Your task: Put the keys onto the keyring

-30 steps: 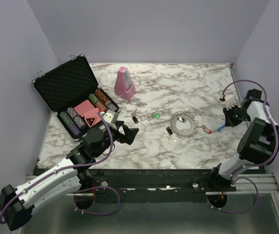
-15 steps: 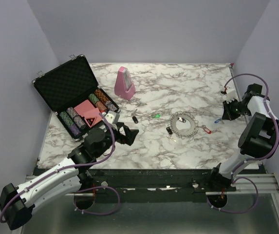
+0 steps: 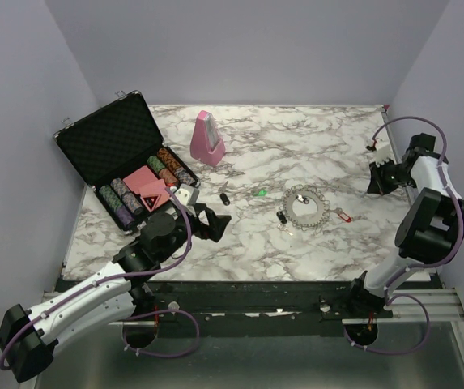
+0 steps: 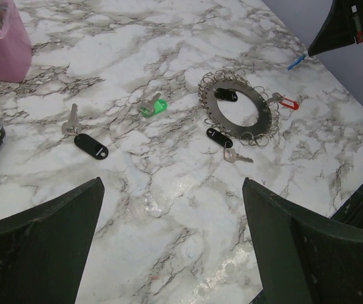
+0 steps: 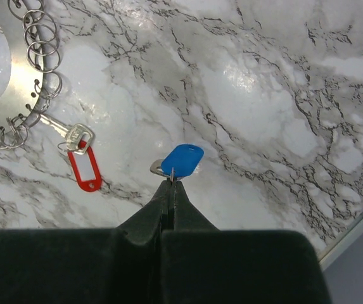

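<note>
Your right gripper [image 5: 170,185] has its jaws pressed together on the blue-tagged key [image 5: 182,159]. It pinches the key at the small loop where the blue tag meets the silver head. The gripper is over the far right of the marble table [image 3: 296,146], well apart from the keyring [image 3: 306,207]. You cannot tell whether the key touches the marble.

Your left gripper [image 3: 213,222] hovers over the near left of the table, just right of the open poker-chip case [image 3: 110,146]. Its jaws are spread wide with nothing between them, and its wrist camera looks across the table towards the keyring.

The keyring lies flat, right of centre. It is a silvery band rimmed with small wire loops. A black tag [image 4: 225,95] lies inside the band's open centre. The red-tagged key [image 5: 84,168] lies at the ring's right side, its blade reaching in among the loops. A second black-tagged key [image 4: 218,136] lies just beside the ring's near-left rim, with its silver blade [image 4: 237,157] on the marble.

Further left you see the green-tagged key [image 4: 154,106] lying loose. Beyond it, nearer the case, a third black-tagged key [image 4: 89,145] also lies loose. The pink metronome [image 3: 207,139] stands upright at the far side, left of centre, apart from all the keys.
</note>
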### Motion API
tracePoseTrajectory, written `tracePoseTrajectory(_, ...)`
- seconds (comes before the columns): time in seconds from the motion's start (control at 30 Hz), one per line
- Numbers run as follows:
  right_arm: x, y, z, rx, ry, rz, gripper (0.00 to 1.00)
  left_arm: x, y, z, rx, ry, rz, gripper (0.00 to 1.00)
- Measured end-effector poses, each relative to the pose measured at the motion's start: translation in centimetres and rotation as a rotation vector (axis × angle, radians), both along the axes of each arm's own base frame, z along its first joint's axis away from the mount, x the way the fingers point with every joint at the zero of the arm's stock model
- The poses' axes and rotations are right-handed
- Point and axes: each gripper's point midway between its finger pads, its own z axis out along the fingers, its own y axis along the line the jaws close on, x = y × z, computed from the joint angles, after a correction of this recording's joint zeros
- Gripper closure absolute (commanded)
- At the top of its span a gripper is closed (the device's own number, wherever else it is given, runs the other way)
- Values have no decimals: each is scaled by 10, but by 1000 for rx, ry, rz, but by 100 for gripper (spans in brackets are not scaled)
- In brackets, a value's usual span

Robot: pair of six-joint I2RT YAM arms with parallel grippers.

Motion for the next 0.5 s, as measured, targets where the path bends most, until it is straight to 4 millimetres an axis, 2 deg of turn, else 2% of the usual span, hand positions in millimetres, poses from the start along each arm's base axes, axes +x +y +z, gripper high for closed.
tracePoseTrajectory(0.3,-24,-9,28,-117,11,28,100,0,1,2,-6,-6,0,1)
tracePoseTrajectory(0.5,-51,-20,24,-199,119,50,100,-1,1,5,-9,-14,-1,1)
